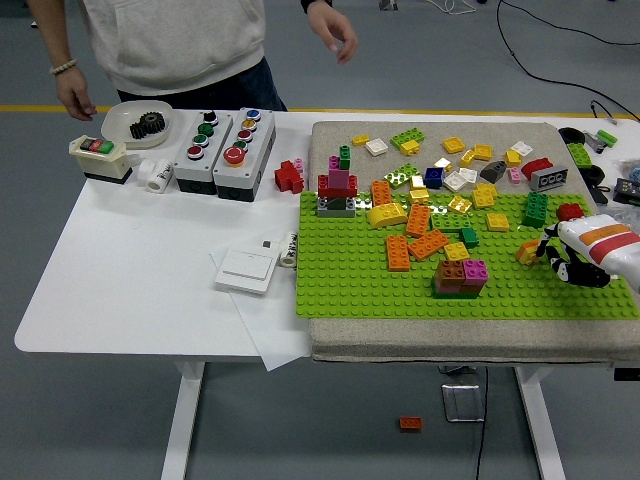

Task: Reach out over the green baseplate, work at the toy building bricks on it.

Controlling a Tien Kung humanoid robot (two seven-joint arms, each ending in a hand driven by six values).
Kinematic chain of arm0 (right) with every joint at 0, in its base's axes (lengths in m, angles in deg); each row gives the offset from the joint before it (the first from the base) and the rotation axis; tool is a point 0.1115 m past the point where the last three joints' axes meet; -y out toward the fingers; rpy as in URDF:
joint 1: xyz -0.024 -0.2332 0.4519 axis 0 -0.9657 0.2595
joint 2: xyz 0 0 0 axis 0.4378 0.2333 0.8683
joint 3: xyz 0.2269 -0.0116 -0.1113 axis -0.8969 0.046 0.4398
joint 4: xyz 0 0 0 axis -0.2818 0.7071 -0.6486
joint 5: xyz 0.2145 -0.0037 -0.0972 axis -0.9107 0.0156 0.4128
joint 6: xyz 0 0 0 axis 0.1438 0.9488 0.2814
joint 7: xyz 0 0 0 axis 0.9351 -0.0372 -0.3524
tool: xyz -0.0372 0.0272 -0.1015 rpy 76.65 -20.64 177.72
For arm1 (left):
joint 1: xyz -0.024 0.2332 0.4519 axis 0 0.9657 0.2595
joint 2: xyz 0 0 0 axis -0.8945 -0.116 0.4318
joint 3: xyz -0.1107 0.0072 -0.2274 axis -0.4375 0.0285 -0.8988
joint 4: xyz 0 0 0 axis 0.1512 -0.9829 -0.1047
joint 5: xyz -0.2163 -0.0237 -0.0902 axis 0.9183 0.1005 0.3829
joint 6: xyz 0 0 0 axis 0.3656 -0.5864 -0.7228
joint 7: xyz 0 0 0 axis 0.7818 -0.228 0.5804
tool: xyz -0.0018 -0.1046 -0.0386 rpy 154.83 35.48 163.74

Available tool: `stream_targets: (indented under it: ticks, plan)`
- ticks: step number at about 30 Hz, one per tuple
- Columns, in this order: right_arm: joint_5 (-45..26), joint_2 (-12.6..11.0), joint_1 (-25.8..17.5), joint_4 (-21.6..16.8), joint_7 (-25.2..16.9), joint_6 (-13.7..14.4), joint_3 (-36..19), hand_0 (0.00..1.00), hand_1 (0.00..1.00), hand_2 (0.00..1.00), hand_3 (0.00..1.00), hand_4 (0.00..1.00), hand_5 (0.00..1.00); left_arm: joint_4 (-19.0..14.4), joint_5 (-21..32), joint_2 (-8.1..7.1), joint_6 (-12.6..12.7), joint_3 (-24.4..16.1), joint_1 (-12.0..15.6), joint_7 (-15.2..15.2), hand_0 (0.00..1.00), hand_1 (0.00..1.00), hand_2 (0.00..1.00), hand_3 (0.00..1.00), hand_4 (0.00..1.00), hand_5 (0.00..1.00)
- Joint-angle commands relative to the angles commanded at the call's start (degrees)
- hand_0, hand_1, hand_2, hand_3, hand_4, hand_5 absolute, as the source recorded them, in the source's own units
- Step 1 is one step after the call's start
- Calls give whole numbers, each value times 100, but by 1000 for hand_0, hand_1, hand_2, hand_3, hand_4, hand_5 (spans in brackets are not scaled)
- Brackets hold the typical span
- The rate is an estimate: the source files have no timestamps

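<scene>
The green baseplate (350, 270) lies on a grey mat at the right of the white table. Many bricks stand on it: orange bricks (415, 235), a red and pink stack (338, 190), a brown, orange and pink stack (460, 277), a green stack (536, 208). My right hand (552, 258) comes in from the right edge, low over the plate's right part. Its black fingers are at the side of a small orange-yellow brick (527, 252). My left arm is out of view.
Loose bricks (460, 160) lie on the mat behind the plate. Two button boxes (225, 148), a bowl with a gear (138, 122), a switch box (98, 155), a red block (289, 177) and a white wall switch (246, 268) are left. A person (180, 45) stands at the far side, one hand raised.
</scene>
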Motion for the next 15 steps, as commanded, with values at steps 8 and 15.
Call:
stream_targets:
  ticks: [8,15]
  plan:
    - [-73,59,106,37,-25,34,77,102,75,147,544,281,168,0,28,1,0,12,-16,7,795,782,758,594,657,666]
    - [-120,107,196,118,-25,30,137,103,77,151,562,288,173,1,41,0,-2,15,-25,10,794,781,758,594,657,666]
